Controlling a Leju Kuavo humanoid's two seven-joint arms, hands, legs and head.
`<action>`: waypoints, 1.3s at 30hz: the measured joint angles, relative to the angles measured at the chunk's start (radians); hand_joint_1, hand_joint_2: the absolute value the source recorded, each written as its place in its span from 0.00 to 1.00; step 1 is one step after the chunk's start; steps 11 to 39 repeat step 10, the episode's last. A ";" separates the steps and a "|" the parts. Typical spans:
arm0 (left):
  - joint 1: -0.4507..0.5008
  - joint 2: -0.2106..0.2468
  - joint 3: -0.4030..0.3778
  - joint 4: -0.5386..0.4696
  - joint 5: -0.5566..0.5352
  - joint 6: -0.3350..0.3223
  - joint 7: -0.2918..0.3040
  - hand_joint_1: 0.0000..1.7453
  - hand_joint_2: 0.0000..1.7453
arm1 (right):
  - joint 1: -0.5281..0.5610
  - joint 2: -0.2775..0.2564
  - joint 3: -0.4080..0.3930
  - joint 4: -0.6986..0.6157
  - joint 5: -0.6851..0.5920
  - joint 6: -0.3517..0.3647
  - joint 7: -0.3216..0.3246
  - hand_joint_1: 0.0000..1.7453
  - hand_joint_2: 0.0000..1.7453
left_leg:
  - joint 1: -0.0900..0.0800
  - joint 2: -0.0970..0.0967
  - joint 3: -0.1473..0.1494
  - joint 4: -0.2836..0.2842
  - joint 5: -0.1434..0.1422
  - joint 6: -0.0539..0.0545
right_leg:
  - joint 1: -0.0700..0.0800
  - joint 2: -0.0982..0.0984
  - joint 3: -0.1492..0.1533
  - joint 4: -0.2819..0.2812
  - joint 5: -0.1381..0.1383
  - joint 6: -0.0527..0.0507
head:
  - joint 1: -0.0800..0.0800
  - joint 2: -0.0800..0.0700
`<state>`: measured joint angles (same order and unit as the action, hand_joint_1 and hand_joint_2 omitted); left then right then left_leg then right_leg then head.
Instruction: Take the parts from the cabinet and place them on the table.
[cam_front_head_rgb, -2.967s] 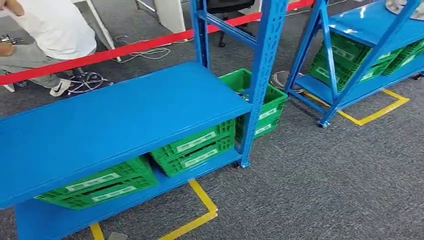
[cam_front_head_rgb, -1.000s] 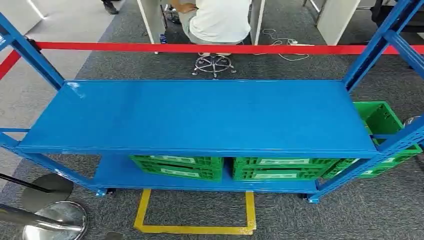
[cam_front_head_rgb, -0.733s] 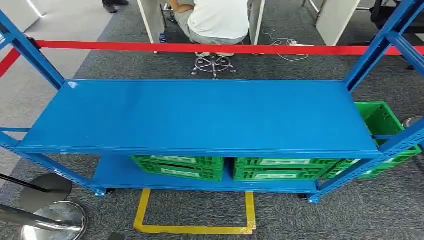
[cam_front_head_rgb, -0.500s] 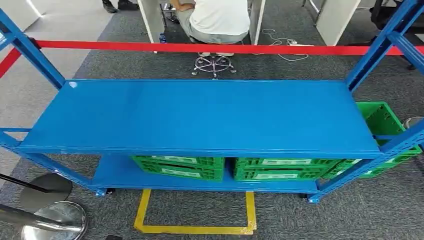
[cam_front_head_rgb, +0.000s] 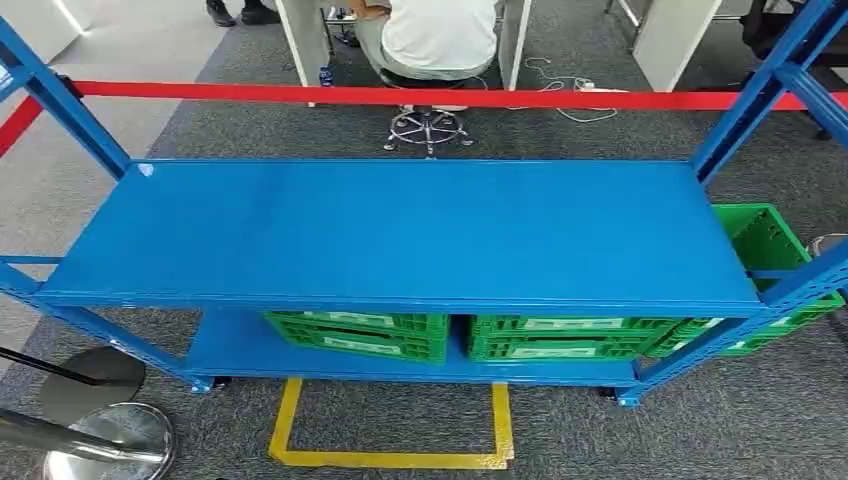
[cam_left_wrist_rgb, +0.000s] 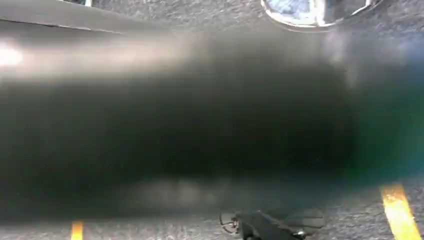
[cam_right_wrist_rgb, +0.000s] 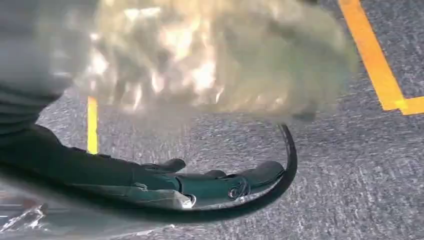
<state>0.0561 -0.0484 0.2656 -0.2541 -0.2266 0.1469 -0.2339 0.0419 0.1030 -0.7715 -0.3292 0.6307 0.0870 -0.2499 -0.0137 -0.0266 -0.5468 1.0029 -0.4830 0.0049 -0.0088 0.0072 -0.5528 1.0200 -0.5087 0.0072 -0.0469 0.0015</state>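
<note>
Right wrist view: the right hand shows dark fingers lying stretched out low over grey carpet. A black cable curves around the fingertips. Clear plastic film lies against the underside of the fingers. It cannot be told whether the hand grips the film or is closed. Just beside the hand sits a blurred pale golden mass, too soft in focus to identify as a part. Beyond it, yellow floor tape runs across the carpet.

Left wrist view: a dark shape with a small ring, taken to be the left hand, lies at the frame edge; its state cannot be told. A polished stanchion base shows on the far side of a heavy dark blur.

Head view: the blue shelving rack stands squarely ahead, its top shelf level. On the lower shelf, two stacks of two green crates sit side by side, touching or nearly so. A third green stack stands at the rack's right end. Their contents cannot be seen. A red barrier tape runs behind the rack; beyond it a person sits on a wheeled chair.
</note>
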 joint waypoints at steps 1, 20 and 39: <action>0.003 0.002 -0.010 -0.004 0.009 -0.006 0.009 0.00 0.00 | 0.004 -0.004 0.028 -0.002 -0.024 -0.003 0.009 0.00 0.00 | 0.000 0.000 0.000 0.000 0.000 0.000 | 0.000 0.000 0.000 0.000 0.000 0.000 | 0.000 0.000; 0.031 0.015 -0.087 -0.041 0.082 -0.052 0.084 0.00 0.00 | 0.036 -0.031 0.266 -0.020 -0.226 -0.031 0.089 0.00 0.00 | 0.000 0.000 0.000 0.000 0.000 0.000 | 0.000 0.000 0.000 0.000 0.000 0.001 | 0.000 0.000; 0.031 0.015 -0.087 -0.041 0.082 -0.052 0.084 0.00 0.00 | 0.036 -0.031 0.266 -0.020 -0.226 -0.031 0.089 0.00 0.00 | 0.000 0.000 0.000 0.000 0.000 0.000 | 0.000 0.000 0.000 0.000 0.000 0.001 | 0.000 0.000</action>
